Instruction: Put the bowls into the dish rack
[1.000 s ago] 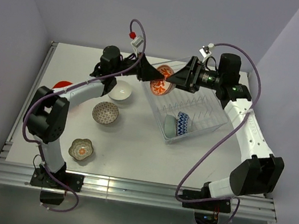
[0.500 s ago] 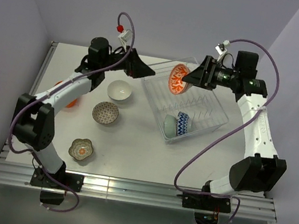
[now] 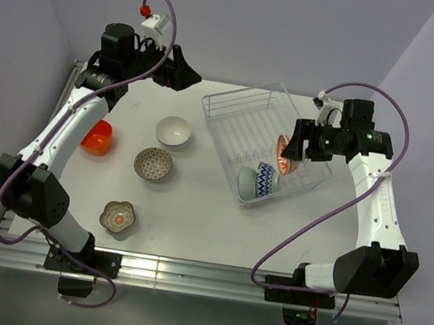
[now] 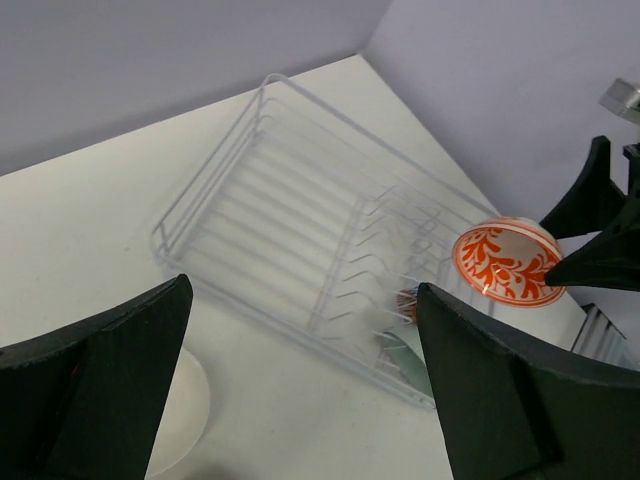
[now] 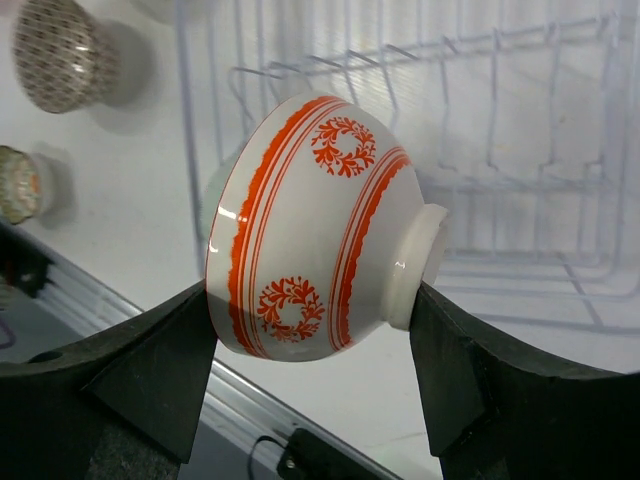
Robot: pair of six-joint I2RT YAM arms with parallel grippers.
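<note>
Between the right jaws sat the orange-white patterned bowl (image 5: 310, 225), gripped rim to foot, over the dish rack (image 3: 236, 124), near the blue-patterned bowl (image 3: 265, 177) racked there. Left jaws gaped empty above the counter (image 3: 192, 209). Risk: glazed bowl slipping, or clipping prongs (image 4: 372, 262) when lowered.

White table (image 3: 193, 205) — lilac walls (image 3: 267, 20)

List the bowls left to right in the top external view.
orange-red bowl → olive flower bowl → grey-patterned bowl → white bowl → teal bowl → blue-patterned bowl → orange-white bowl
</note>
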